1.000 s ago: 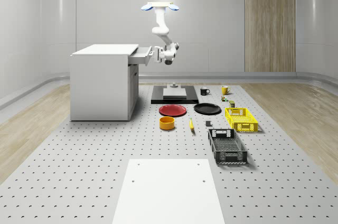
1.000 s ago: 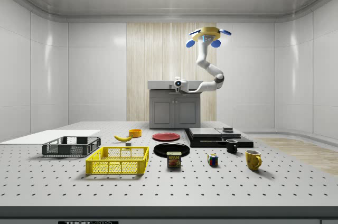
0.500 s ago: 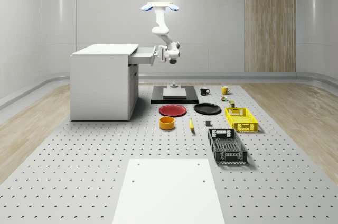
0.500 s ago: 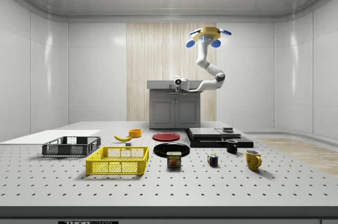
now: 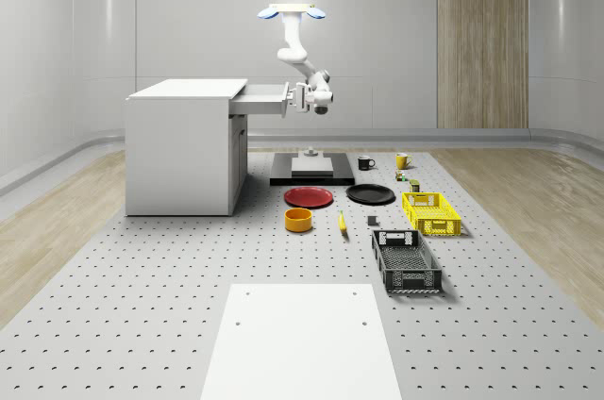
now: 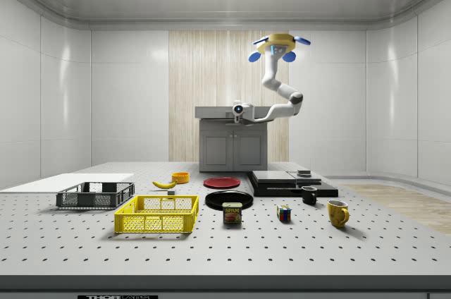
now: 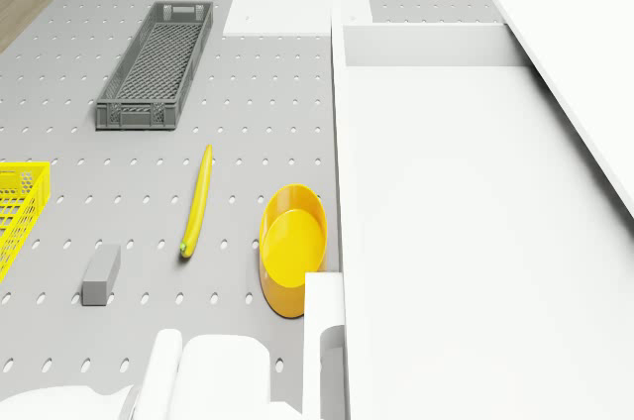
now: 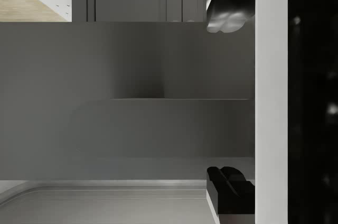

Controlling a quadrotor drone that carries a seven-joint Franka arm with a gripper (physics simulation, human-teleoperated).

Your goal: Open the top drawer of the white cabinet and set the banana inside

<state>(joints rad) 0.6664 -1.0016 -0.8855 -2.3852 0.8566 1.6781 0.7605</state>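
Whole-scene view: the drone (image 5: 293, 11) hovers in mid-air beside the white cabinet (image 5: 184, 145), on the whole-scene view's right of it, above the black platform (image 5: 311, 170). Its arm bends down and across so that the claw (image 5: 294, 98) meets the front panel of the top drawer (image 5: 262, 98), which stands pulled out from the cabinet body. The banana (image 5: 342, 223) lies flat on the perforated tabletop (image 5: 142, 306), just beside an orange bowl (image 5: 299, 220) and near a red plate (image 5: 309, 197) and a black plate (image 5: 370, 194). A yellow crate (image 5: 430, 212) and a dark grey crate (image 5: 405, 260) sit further toward the whole-scene view's right.

The side view adds the cabinet's front, with the claw (image 6: 236, 111) level with the drawer line, and small items along the near edge: a tin can (image 6: 232, 214), a coloured cube (image 6: 283, 214), a black mug (image 6: 309, 195) and a yellow mug (image 6: 337, 213).

The drone view looks straight down into the open drawer, showing its bare white floor and raised walls, with the banana (image 7: 195, 201) and bowl (image 7: 291, 248) on the tabletop beside it and a small grey block (image 7: 100, 274) close by.

The wrist view shows the two dark fingertips (image 8: 230, 186) set on either side of the drawer's white front edge, wide apart.
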